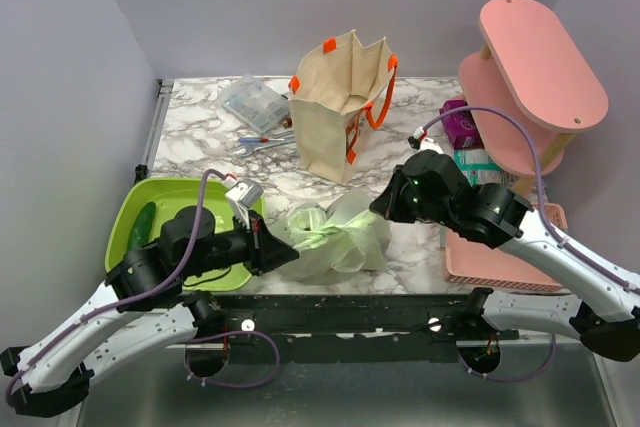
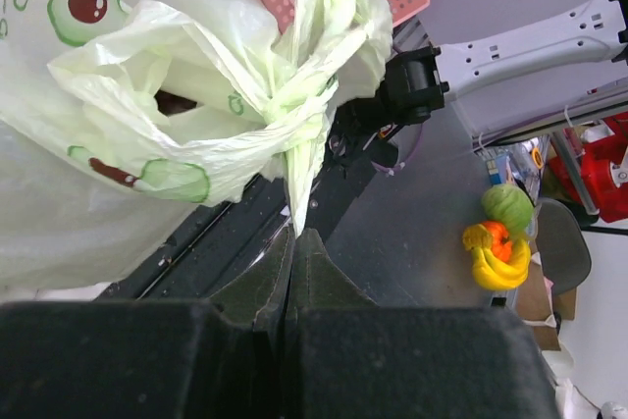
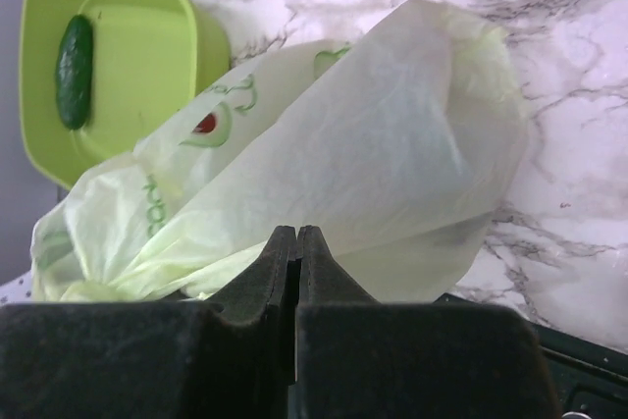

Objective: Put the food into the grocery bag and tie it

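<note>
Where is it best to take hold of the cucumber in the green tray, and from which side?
Take the cucumber at its middle, from straight above, jaws closing across its narrow width. It lies flat in the green tray, close to one wall, so its top is free; a sideways approach would likely meet the rim.

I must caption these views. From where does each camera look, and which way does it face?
Top external: above and behind, facing down on the table; left arm, right arm show.
Left wrist: on that wrist, facing the knot of the bag; shut left fingers pinch a strand.
Right wrist: on that wrist, facing down at bag and tray; shut right fingers show.
Shared: all see the bag.
</note>
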Available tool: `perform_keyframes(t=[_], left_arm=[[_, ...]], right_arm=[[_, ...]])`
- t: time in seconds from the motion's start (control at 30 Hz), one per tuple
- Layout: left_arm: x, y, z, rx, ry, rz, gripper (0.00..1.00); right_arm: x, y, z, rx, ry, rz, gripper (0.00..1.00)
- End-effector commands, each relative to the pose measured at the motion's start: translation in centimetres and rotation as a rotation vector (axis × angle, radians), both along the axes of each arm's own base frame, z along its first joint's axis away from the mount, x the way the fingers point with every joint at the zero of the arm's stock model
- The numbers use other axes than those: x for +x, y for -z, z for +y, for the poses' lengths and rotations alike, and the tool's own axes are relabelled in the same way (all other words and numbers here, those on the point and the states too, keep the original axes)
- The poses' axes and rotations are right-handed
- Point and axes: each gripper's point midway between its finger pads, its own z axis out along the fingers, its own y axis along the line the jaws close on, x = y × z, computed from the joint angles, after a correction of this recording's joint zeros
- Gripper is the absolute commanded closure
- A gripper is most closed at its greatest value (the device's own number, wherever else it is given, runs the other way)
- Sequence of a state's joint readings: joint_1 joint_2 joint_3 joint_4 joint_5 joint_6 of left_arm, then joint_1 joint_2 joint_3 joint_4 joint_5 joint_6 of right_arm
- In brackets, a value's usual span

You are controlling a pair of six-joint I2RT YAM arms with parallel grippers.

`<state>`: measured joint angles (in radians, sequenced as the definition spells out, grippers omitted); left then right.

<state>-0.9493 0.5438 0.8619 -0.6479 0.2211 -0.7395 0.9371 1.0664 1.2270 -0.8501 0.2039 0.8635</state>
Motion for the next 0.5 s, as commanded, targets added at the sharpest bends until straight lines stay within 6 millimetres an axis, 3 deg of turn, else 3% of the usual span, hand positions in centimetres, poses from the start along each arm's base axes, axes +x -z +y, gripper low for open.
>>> perform_keyframes(t=[0.0, 0.3, 0.43, 0.47], left_arm=[[-1.4, 2.6, 2.3, 0.046, -0.035, 0.078, 1.0], [-0.8, 6.1, 6.4, 0.072, -0.254, 0.133, 1.0], [-1.0, 5.0, 5.6, 0.009, -0.211, 0.103, 1.0], [-1.0, 4.2, 5.1, -0.009, -0.183, 0.081, 0.95]], right_arm=[[3.7, 0.0, -2.5, -0.127, 0.173, -0.13, 0.99], [6.4, 2.4, -5.2, -0.201, 0.265, -0.114, 0.99], [5.8, 2.3, -3.9, -0.15, 0.172, -0.112, 0.99], [5.5, 2.1, -3.1, -0.126, 0.126, -0.112, 0.99]])
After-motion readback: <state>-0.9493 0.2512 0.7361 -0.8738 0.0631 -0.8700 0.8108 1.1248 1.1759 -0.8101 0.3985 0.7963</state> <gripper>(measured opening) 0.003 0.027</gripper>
